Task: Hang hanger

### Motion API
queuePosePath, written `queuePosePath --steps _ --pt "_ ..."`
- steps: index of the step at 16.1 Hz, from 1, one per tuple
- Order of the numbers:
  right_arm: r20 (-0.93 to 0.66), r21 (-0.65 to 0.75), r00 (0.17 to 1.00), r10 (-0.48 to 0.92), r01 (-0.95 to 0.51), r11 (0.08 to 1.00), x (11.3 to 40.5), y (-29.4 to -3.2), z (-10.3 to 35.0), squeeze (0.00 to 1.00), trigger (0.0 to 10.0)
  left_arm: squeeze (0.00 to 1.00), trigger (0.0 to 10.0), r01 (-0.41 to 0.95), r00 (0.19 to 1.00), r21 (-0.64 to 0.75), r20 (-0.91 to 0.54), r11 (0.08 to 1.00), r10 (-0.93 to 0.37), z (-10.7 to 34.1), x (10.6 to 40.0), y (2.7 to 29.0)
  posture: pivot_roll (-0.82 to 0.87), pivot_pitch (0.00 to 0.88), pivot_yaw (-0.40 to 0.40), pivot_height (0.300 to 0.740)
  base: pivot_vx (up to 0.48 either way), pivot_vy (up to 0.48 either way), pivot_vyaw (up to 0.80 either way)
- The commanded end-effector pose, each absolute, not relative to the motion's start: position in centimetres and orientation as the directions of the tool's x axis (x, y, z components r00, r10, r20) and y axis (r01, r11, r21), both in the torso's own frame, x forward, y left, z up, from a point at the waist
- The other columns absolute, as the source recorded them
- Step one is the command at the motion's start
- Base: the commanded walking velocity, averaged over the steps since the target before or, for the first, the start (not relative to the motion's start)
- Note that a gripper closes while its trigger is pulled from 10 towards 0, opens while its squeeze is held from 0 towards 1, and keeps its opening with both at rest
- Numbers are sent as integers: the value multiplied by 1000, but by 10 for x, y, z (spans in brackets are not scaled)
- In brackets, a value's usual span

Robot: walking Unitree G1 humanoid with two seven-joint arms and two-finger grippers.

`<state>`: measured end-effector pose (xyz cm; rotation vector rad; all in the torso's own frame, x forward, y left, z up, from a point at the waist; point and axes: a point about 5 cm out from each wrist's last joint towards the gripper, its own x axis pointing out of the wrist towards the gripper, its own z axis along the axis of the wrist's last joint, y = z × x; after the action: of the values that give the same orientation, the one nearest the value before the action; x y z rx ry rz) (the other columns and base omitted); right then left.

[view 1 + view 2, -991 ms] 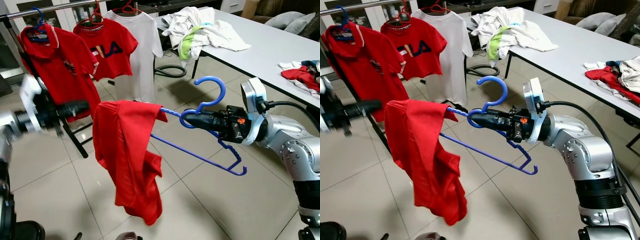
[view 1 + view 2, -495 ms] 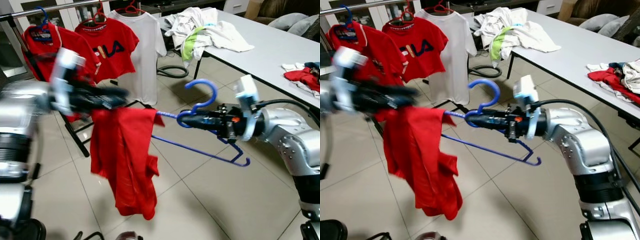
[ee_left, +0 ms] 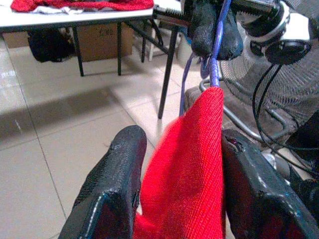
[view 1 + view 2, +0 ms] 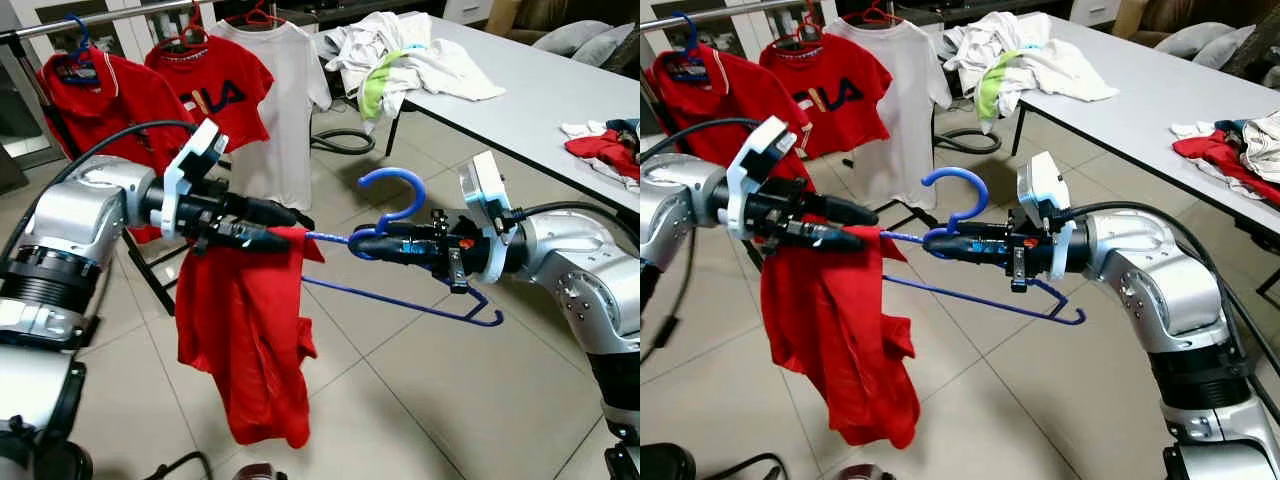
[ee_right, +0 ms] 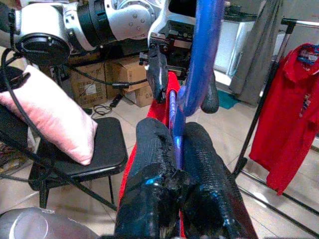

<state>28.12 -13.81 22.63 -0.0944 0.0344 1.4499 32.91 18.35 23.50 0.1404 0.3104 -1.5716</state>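
Observation:
My right gripper [image 4: 362,243] is shut on the blue plastic hanger [image 4: 396,189] just below its hook, holding it out level in mid-air. A red shirt [image 4: 245,330] droops in a bunch from the hanger's far arm. At that arm, my left gripper [image 4: 290,228] is open, one finger on each side of the shirt's top fold [image 3: 192,164]. The right wrist view has the fingers [image 5: 149,149] pinching the hanger's neck [image 5: 204,50]. Behind my left arm stands the clothes rail [image 4: 100,18].
On the rail hang a red polo [image 4: 100,105], a red printed tee [image 4: 215,95] and a white tee [image 4: 285,100], each on a hanger. A grey table [image 4: 540,95] with a clothes pile [image 4: 410,55] runs along the right. A hose [image 4: 340,140] lies on the tiled floor.
My left arm has swung in from the left, and its fingers now straddle the shirt's top at the hanger's arm. The right gripper has kept hold of the hanger, which sits slightly lower.

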Motion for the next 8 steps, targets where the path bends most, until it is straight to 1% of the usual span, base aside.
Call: queuePosePath --steps 1,2,3,4,7,8 --pt "-56 -80 104 993 -992 99 277 -139 236 0 0 0 10000 994 -23 -108 -308 11 -951 240 330 187 14 0 59 740 0 0 0" --pt "-56 -78 100 993 -992 96 276 -139 236 0 0 0 8549 994 -21 -108 -316 14 -948 241 330 189 14 0 59 740 0 0 0" --pt "-55 -77 95 994 -993 90 276 -139 236 0 0 0 1137 994 -15 -103 -326 20 -945 242 330 191 17 0 56 740 0 0 0" --pt "-54 -76 90 994 -993 85 275 -139 236 0 0 0 0 994 -12 -104 -328 23 -945 244 329 193 17 0 56 740 0 0 0" --pt "-52 -74 79 996 -994 75 275 -138 237 0 0 0 0 992 -25 -124 -348 20 -937 244 327 196 22 0 51 740 0 0 0" --pt "-48 -75 72 996 -995 68 276 -137 238 0 0 0 0 990 -43 -139 -371 9 -928 240 324 197 23 0 50 740 0 0 0"
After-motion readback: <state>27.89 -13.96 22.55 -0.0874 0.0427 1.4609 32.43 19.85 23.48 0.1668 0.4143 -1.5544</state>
